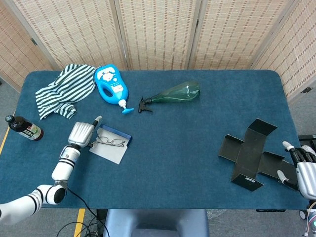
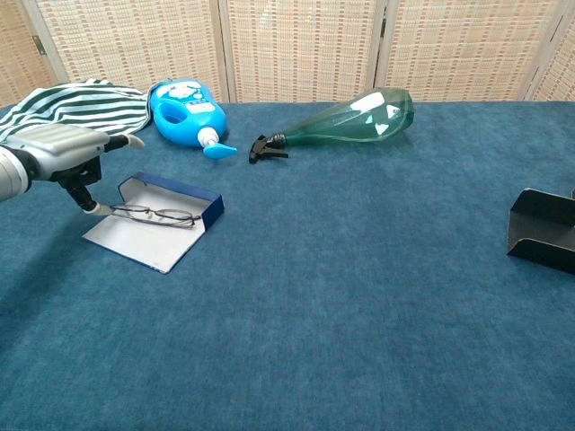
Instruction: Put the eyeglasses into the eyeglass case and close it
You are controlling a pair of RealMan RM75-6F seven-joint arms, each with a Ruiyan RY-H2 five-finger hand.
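Hovering left hand [image 2: 63, 148], empty and open, beside eyeglass case [image 2: 153, 224]; needing to be flipping the lid squarely over eyeglasses [image 2: 154, 215].

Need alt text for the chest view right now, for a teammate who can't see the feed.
The eyeglasses lie in the open blue eyeglass case on a blue table, with the left robot hand at the case's left end. Behind lie a striped cloth, blue bottle and green spray bottle.

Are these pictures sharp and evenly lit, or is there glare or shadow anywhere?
Head view: sharp, even light, hardly any shadow on the table. Chest view: white glare patches on the green spray bottle; a faint shadow under the left hand.
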